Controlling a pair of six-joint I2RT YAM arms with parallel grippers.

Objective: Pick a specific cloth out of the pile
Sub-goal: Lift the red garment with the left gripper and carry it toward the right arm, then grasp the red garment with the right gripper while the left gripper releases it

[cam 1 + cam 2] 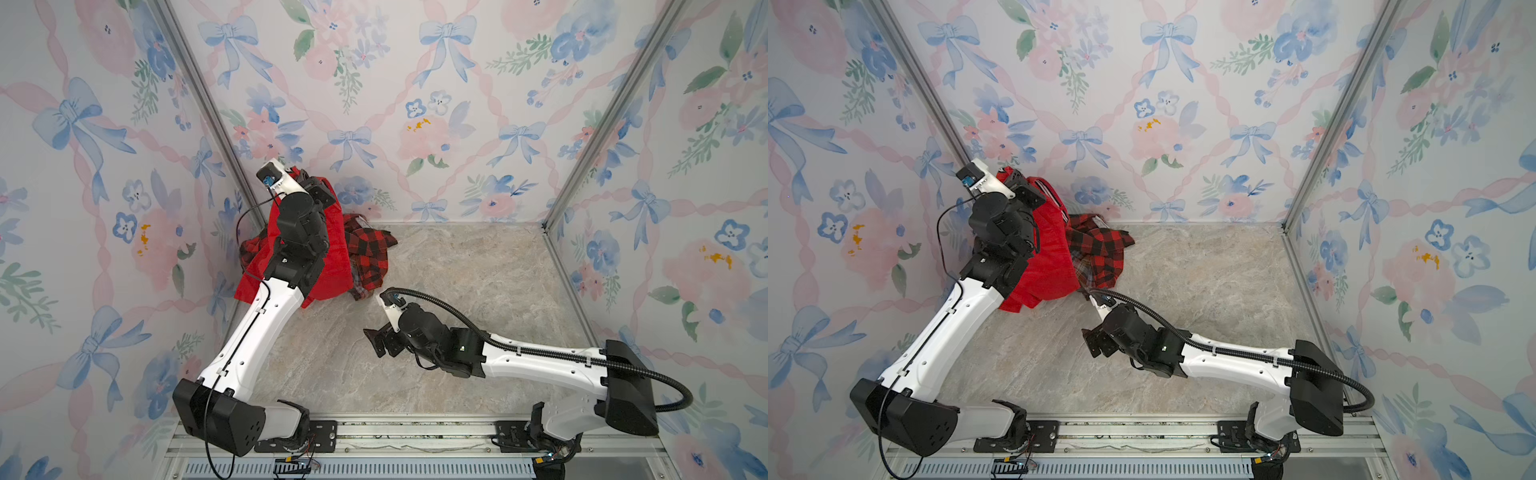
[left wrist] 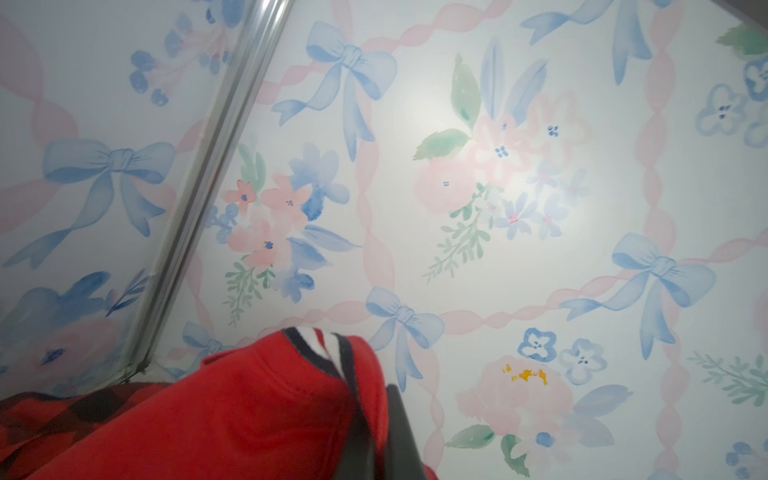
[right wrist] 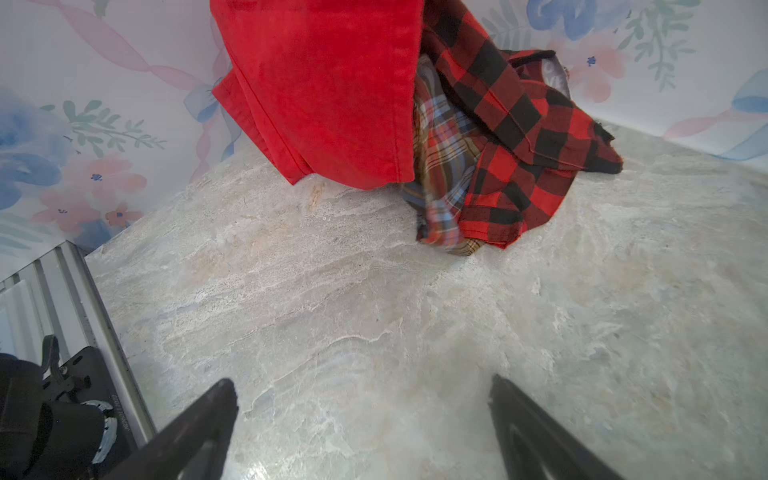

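The cloth [image 1: 332,266] [image 1: 1054,257], plain bright red, hangs lifted in the back left corner. My left gripper [image 1: 313,187] [image 2: 380,432] is shut on its top edge by the white-navy striped hem [image 2: 320,345]. The cloth's lower part [image 3: 324,83] drapes down to the table, against the pile. The pile [image 1: 368,249] [image 1: 1100,249] lies just right of it: a red-and-black check shirt [image 3: 519,137] over a brown-blue-orange plaid shirt [image 3: 444,158]. My right gripper [image 1: 380,338] [image 3: 363,384] stands open and holds nothing. It hovers low over the table in front of the pile.
The marble-patterned table [image 1: 478,282] is closed in by floral walls with an aluminium post [image 1: 208,108] at each back corner. A metal rail [image 1: 415,432] with both arm bases runs along the front edge. The left arm [image 1: 257,332] stands in front of the cloth.
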